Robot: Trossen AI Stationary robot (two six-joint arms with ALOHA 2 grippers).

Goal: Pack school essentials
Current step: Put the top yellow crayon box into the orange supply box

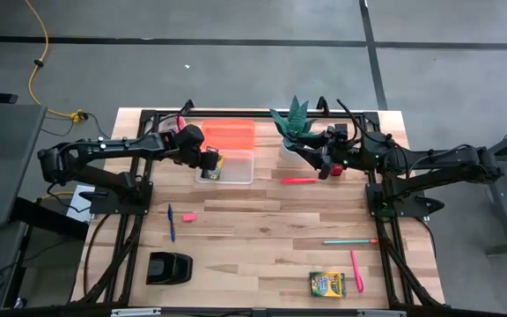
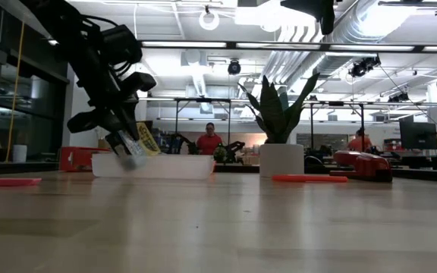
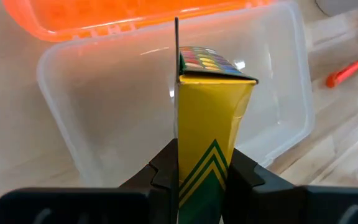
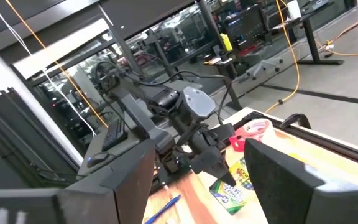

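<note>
Wooden tabletop (image 1: 262, 220) below; my left gripper (image 3: 202, 171) clamps a crayon box (image 3: 211, 130) above the clear bin (image 3: 278, 74); my right gripper (image 4: 197, 186), fingers spread, waits near the plant (image 1: 296, 119).

Around your light wooden plank table (image 1: 262, 220) you have a grey concrete floor (image 1: 236, 79) crossed by dark straight seam lines (image 1: 236, 41). A yellow cable (image 1: 35, 44) snakes over that floor beyond the table's far left corner. Looking level across the table, you see a wide workshop hall: long white ceiling strip lights (image 2: 203, 44), a silver ventilation duct (image 2: 363, 30) overhead, and dark metal frames (image 2: 196, 102) further back. Beyond the table's far edge sits a person in a red top (image 2: 209, 141), and another in red (image 2: 359, 141) stands off to the side.
</note>
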